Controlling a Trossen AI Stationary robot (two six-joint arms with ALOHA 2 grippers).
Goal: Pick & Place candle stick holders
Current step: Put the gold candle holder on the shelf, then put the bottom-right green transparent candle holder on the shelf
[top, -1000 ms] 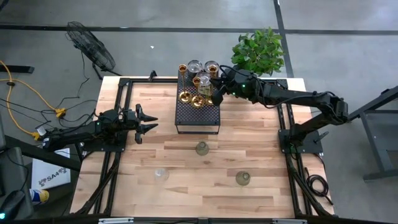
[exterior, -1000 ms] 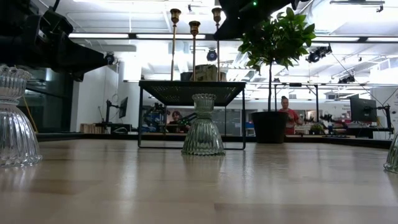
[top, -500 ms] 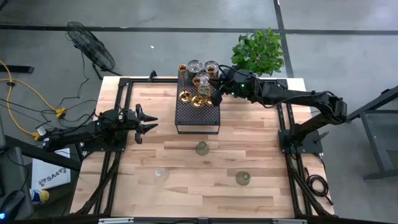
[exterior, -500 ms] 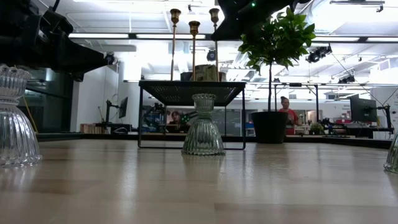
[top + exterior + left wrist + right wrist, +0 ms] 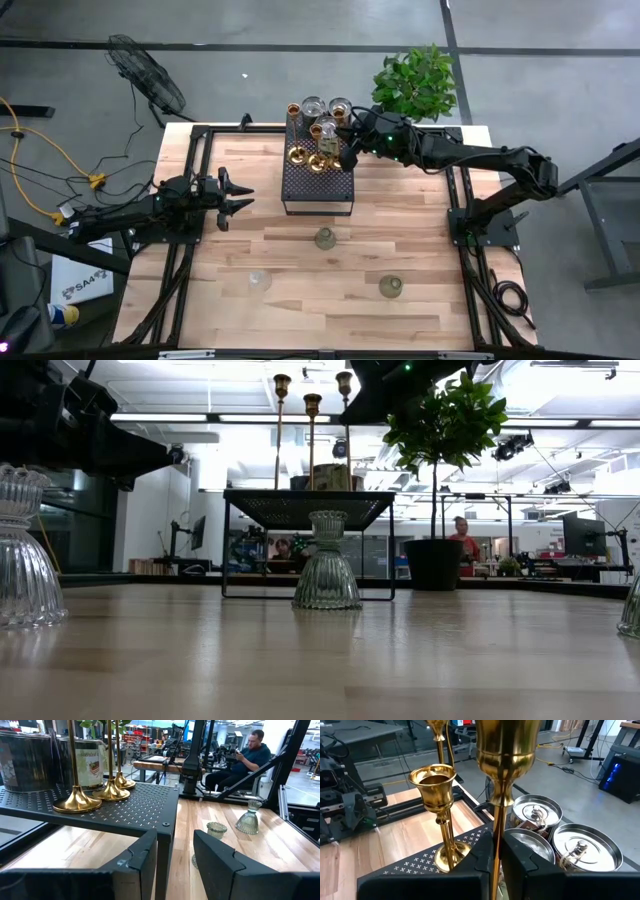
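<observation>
Two arms work a wooden table (image 5: 400,220). On the black perforated box (image 5: 318,185) at its far edge stand brass candle stick holders (image 5: 77,800) beside silvery tins (image 5: 587,847). The right gripper (image 5: 496,855) clamps one brass holder's slender stem (image 5: 496,840) there. The left gripper (image 5: 238,195) waits at the table's left side, fingers partly open. Three glass holders (image 5: 324,238) stand on the table nearer the front.

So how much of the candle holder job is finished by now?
Three glass holders stand out on the wooden table, which looks like the finished part. In hand: the right end effector is closed around the stem of one brass holder on the black perforated box. Two more brass holders and the silvery tins remain there. The left end effector waits open.
</observation>
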